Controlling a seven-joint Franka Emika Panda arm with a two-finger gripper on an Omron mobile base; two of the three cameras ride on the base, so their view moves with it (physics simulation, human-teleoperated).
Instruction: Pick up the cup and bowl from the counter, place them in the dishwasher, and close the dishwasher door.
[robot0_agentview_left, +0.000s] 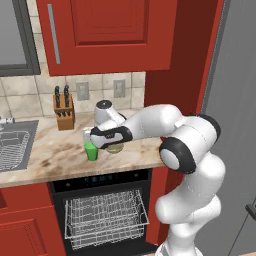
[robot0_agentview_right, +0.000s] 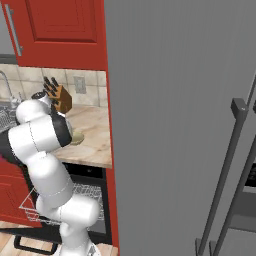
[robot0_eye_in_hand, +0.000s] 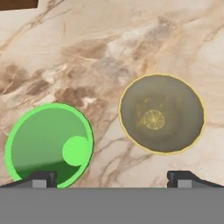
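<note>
The white arm's two-finger gripper (robot0_eye_in_hand: 112, 178) hangs over the beige-brown veined marble counter (robot0_agentview_left: 55, 150), its dark tips spread wide and holding nothing. Directly below sit the small bright green tumbler cup (robot0_eye_in_hand: 49, 143) and, just beside it but apart, the shallow olive-tan round bowl (robot0_eye_in_hand: 162, 113). Under the counter's edge the black-fronted dishwasher (robot0_agentview_left: 102, 178) stands open, its white-grey wire rack (robot0_agentview_left: 105, 216) pulled out. A wooden knife block (robot0_agentview_left: 64, 111) stands at the counter's back.
</note>
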